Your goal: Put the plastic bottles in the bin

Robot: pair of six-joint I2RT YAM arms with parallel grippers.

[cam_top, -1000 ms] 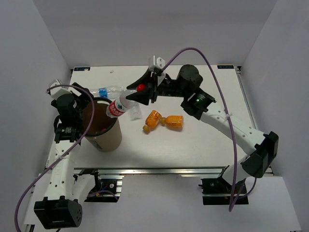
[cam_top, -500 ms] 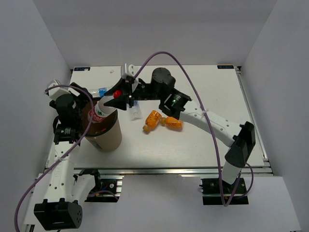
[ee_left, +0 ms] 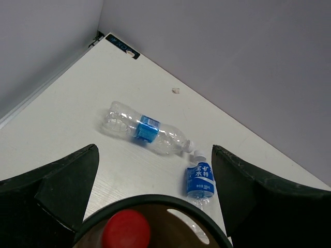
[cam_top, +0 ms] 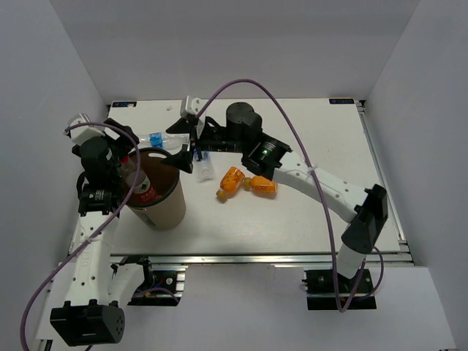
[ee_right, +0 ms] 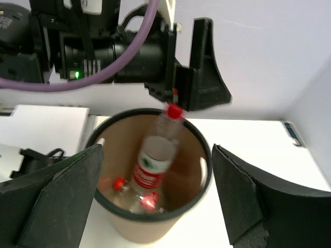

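The right arm stretches leftward, jaws parted over the bin.

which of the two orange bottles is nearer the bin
The left orange bottle, lying tilted; the right orange bottle lies beyond it, farther from the bin.

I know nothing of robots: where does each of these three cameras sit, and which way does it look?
Top external: above and behind, looking down on the table; left arm and right arm show, bases nearest.
Left wrist: on the left arm, facing the table's far corner and two blue-label bottles; its fingers frame the view.
Right wrist: on the right arm, looking down into the bin; its fingers show.
Shared: all three see the bin and the red-capped bottle in it.
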